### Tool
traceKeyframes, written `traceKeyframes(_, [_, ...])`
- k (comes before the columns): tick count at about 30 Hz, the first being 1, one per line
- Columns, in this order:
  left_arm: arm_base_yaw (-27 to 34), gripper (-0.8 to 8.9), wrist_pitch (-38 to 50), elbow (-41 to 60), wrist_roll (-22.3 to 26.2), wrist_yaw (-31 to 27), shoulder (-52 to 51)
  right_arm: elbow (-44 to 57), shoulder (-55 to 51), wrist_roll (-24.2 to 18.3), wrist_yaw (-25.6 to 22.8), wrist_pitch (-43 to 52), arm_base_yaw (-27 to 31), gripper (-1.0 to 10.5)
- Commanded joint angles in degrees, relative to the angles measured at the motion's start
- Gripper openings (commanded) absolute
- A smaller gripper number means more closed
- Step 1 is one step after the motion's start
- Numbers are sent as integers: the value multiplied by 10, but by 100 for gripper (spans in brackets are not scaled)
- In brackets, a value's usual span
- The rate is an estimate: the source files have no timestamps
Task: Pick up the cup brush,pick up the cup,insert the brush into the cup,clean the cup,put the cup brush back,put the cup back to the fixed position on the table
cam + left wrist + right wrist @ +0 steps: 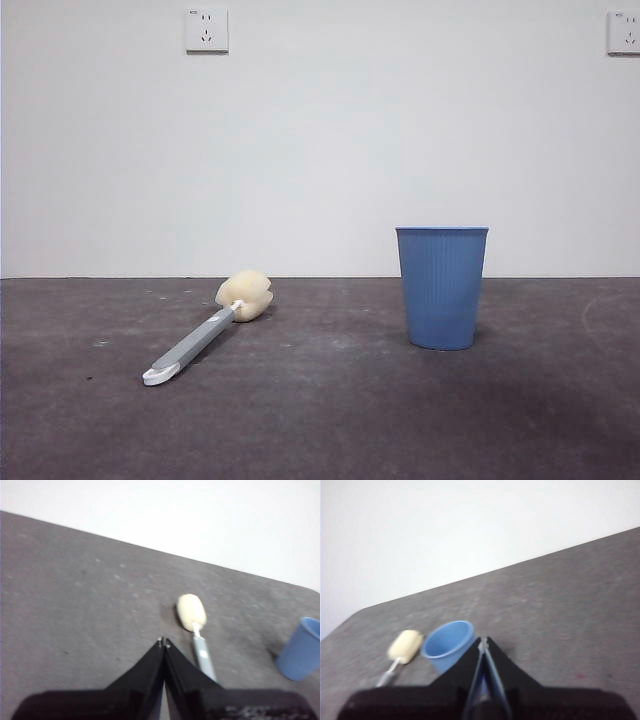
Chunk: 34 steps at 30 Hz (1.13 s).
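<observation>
Looking at the front view first: one cup brush [205, 335] lies flat on the table [330, 420] at lower left, its sponge head pointing away, white loop end nearest. One blue cup [441, 287] stands upright right of centre, well apart from the brush. Two wall sockets [206, 30] sit at the top, one upper left, one at the upper right edge. No writing I can read, and no arms show here.

Left wrist view: the left hand [164, 642] has its jaws pressed together, empty, above the table, with the brush [194, 625] just beside its tips and the cup [301, 650] at the right edge.

Right wrist view: the right hand [483, 641] is also closed up and empty, the cup [448, 642] near its tips, the brush [402, 650] left of that.
</observation>
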State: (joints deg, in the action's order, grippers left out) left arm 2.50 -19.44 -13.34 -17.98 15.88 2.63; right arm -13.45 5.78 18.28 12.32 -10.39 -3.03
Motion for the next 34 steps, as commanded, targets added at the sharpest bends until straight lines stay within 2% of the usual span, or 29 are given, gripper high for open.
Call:
traceKeyframes(1, [1, -6, -26, -40, -8, 30, 19, -46, 33, 6, 30, -28, -2, -12])
traceKeyframes(6, [1, -6, -99, -118, 30, 86, 71, -141, 112, -46, 121, -122, -2, -12])
traceKeyframes(8, [1, -7, -137, -150, 55, 105, 97, -183, 149, -80, 161, -174, -2, -12])
traceKeyframes(11, [1, -6, -193, -192, 95, 140, 136, -242, 202, -131, 195, -261, -2, -12])
traceKeyframes(17, [1, -6, -306, -253, 174, 176, 205, -324, 286, -229, 193, -423, -15, -12])
traceKeyframes(20, [1, -7, -344, -269, 203, 176, 229, -333, 308, -250, 191, -459, -20, -11])
traceKeyframes(24, [1, -5, -354, -274, 208, 176, 246, -333, 322, -259, 191, -471, -21, 0])
traceKeyframes(26, [1, 10, -356, -274, 207, 176, 251, -333, 325, -258, 191, -471, -21, 63])
traceKeyframes(27, [1, 52, -357, -274, 206, 176, 253, -333, 325, -258, 191, -471, -21, 142])
traceKeyframes(31, [1, 475, -359, -274, 195, 172, 257, -333, 325, -252, 191, -470, -21, 587])
traceKeyframes(32, [1, 511, -359, -274, 195, 173, 258, -333, 325, -251, 191, -470, -21, 636])
traceKeyframes(34, [1, 507, -359, -274, 195, 173, 260, -333, 325, -247, 191, -471, -21, 637])
